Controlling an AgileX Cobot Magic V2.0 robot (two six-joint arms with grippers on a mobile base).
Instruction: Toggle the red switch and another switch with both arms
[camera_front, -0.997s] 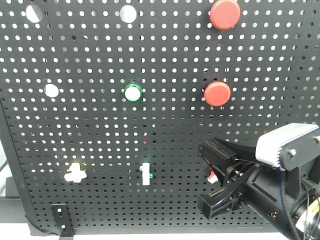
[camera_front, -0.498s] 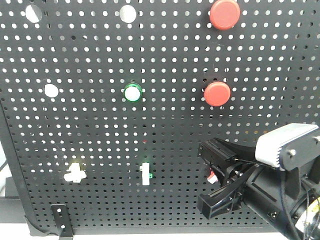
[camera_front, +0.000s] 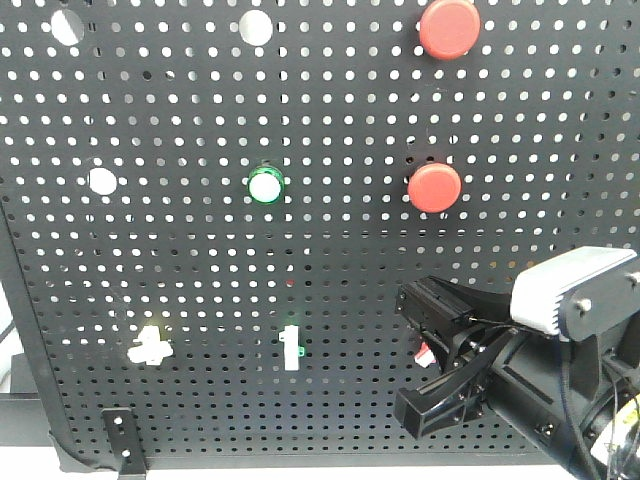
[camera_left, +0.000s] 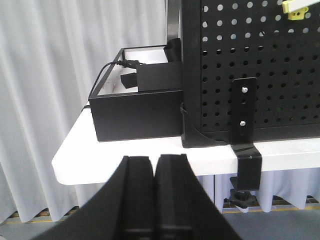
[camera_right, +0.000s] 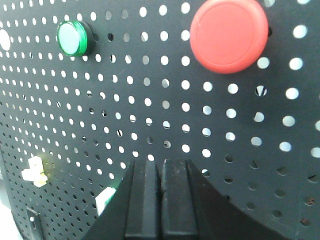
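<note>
The red switch (camera_front: 425, 352) sits low on the right of the pegboard (camera_front: 200, 260) in the front view. Only a red-and-white speck of it shows between black parts of the right gripper (camera_right: 160, 167), which fills the lower right corner under its grey housing. In the right wrist view the two fingers are pressed flat together with no gap, aimed at the board below the large red push button (camera_right: 229, 35) (the switch is hidden there, so contact is hard to judge). The yellowish switch (camera_front: 150, 345) glows at lower left, well apart. The left gripper (camera_left: 155, 162) — jaws likewise closed tight — points at the white table (camera_left: 100, 155) edge near the board's lower corner, with the yellowish switch at that frame's upper right.
</note>
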